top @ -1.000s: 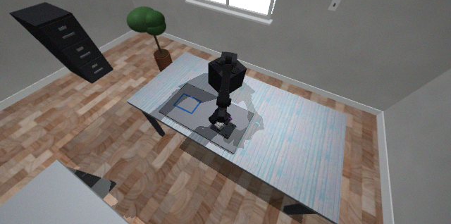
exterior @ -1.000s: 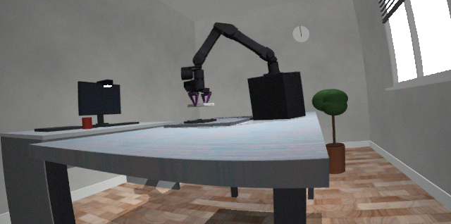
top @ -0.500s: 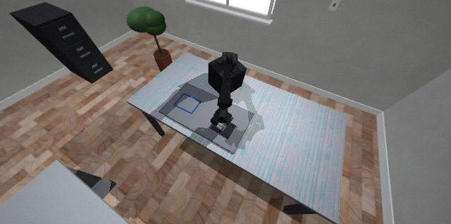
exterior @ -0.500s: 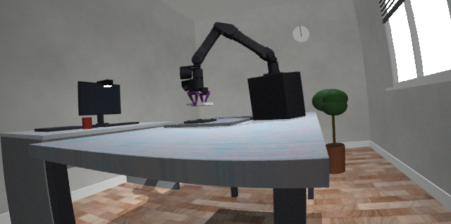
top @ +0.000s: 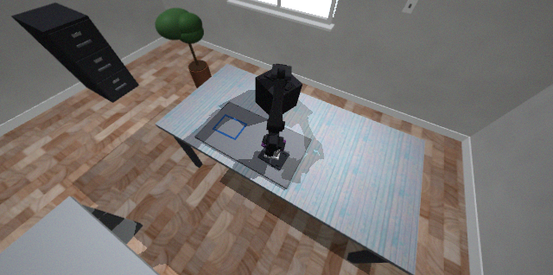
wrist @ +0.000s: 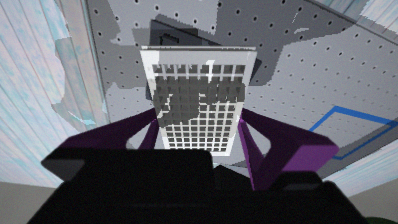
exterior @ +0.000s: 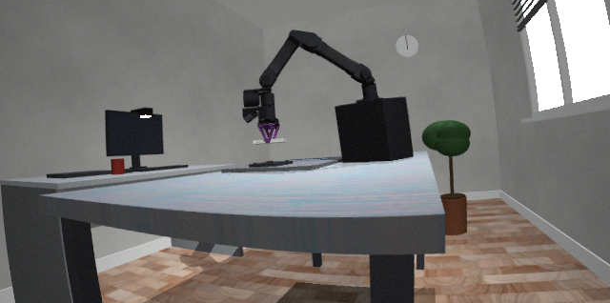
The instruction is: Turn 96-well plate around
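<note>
My gripper [wrist: 198, 111] with purple fingers is shut on the white 96-well plate [wrist: 199, 99], gripping its two long sides. It holds the plate level in the air above the deck, as the side view shows [exterior: 270, 140]. The dark plate nest N1 [wrist: 172, 35] lies on the deck below, partly hidden behind the plate; from above the nest [top: 273, 160] sits right under the gripper [top: 273, 152]. The bench spot B1, a blue taped outline [top: 229, 127], lies to the left of the nest and shows at the right of the wrist view [wrist: 350, 131]. I cannot make out the plate's cut corner.
The grey perforated deck [top: 252, 138] lies on the pale table [top: 328, 167]. The black arm base box [exterior: 373, 130] stands at the deck's far edge. A second desk holds a monitor [exterior: 133, 133] and a red cup [exterior: 117, 166].
</note>
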Robot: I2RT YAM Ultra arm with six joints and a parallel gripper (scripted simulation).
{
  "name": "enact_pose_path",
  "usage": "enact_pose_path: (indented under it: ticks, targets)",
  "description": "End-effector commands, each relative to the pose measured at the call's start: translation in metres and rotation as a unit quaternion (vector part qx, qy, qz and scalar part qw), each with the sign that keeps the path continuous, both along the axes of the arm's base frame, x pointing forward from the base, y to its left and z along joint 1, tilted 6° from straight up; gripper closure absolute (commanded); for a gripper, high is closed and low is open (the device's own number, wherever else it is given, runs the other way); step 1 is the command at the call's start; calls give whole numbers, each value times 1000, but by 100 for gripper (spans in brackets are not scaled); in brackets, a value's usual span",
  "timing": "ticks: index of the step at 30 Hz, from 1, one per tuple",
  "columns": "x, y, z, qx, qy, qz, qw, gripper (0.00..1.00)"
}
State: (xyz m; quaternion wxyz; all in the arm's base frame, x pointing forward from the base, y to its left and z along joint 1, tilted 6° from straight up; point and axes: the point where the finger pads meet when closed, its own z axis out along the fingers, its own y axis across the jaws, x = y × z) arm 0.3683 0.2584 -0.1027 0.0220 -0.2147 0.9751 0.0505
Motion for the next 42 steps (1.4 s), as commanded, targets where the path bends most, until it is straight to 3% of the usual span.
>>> enact_pose_path:
  ticks: [1,10,12,15,21,27,29,38,42]
  targets:
    - [5,2,6,2,-16,76,997,100]
    - [5,2,6,-2,-32,223,974,100]
    - [5,2,6,-2,-32,223,974,100]
    - [5,2,6,-4,-37,271,962,100]
    - [5,2,6,-6,-48,365,930,100]
    - [5,2,6,-9,-58,455,888,100]
    - [5,2,6,-9,-58,455,888,100]
    - [5,2,6,-13,-71,582,810,100]
    - [5,2,6,-13,-72,585,808,100]
